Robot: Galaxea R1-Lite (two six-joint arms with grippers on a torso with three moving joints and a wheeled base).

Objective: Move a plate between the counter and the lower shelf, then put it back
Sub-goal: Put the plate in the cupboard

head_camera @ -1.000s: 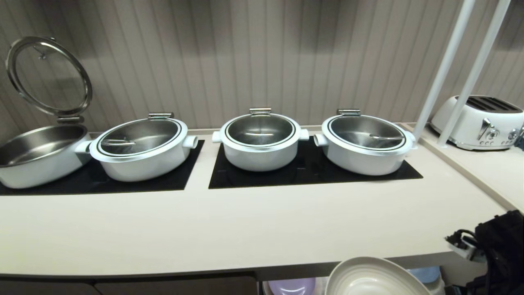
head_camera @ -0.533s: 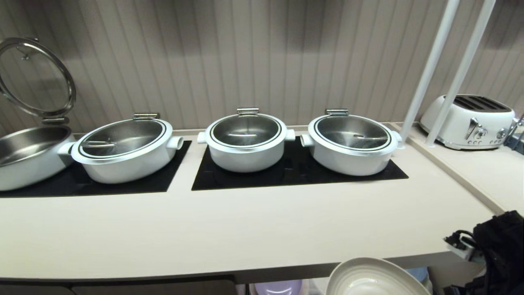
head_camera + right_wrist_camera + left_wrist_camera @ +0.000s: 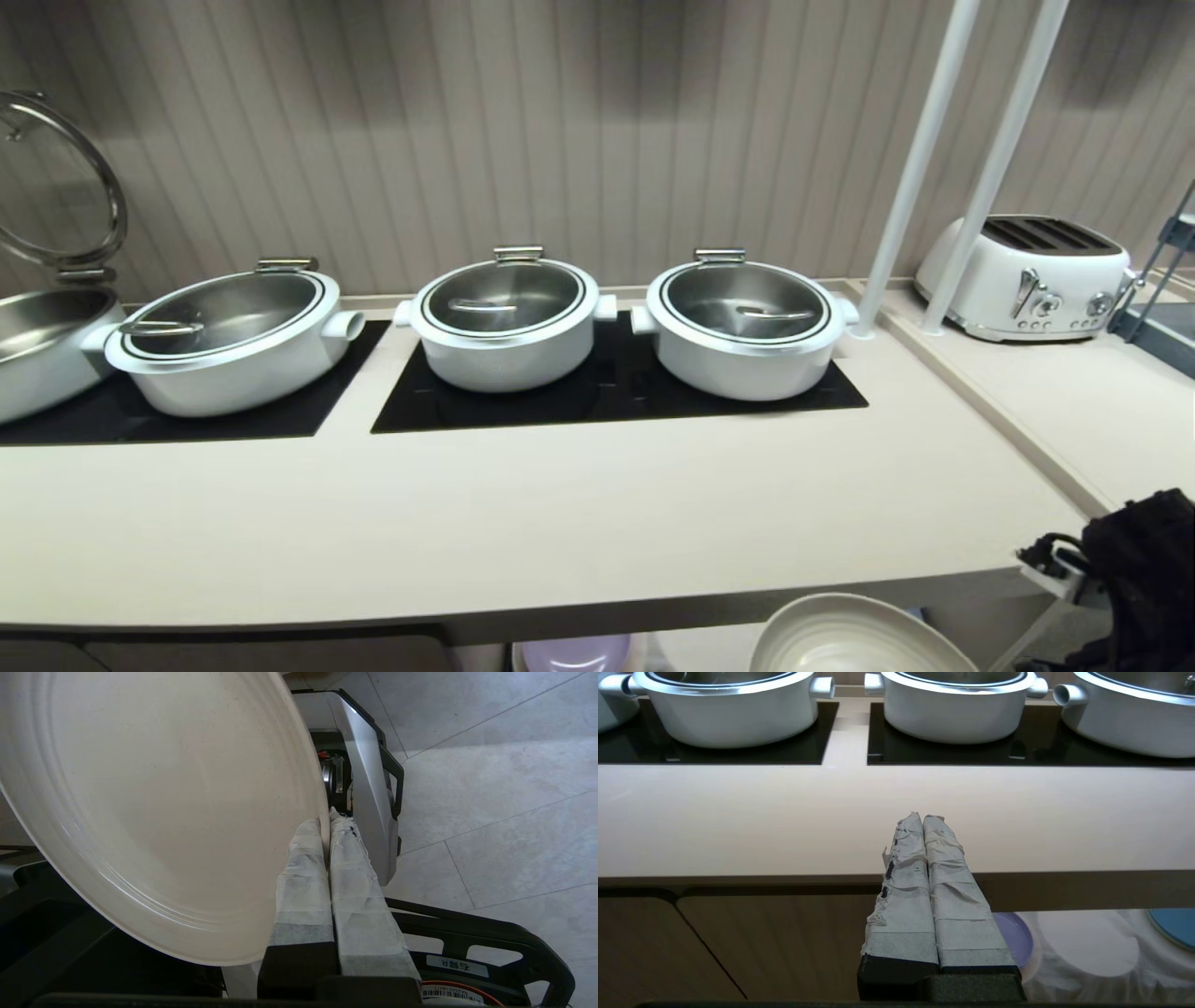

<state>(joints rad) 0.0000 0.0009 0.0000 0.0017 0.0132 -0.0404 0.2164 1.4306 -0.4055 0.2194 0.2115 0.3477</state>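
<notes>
The cream plate (image 3: 859, 639) hangs tilted in front of the counter's (image 3: 523, 532) front edge, at the bottom right of the head view. My right gripper (image 3: 327, 821) is shut on the plate's (image 3: 154, 812) rim, with one taped finger on each face. The lower shelf (image 3: 1087, 947), lined with a white cloth, shows under the counter (image 3: 738, 816) in the left wrist view. My left gripper (image 3: 923, 817) is shut on nothing and points at the counter's front edge.
Several white lidded pots (image 3: 504, 322) stand on two black glass panels (image 3: 616, 397). A white toaster (image 3: 1022, 275) and two white poles (image 3: 920, 159) are at the right. A lilac plate (image 3: 1017, 938) and a blue plate (image 3: 1174, 926) lie on the shelf cloth.
The whole head view has shifted left, so the camera has moved right along the counter. The plate keeps its place at the bottom right, still held.
</notes>
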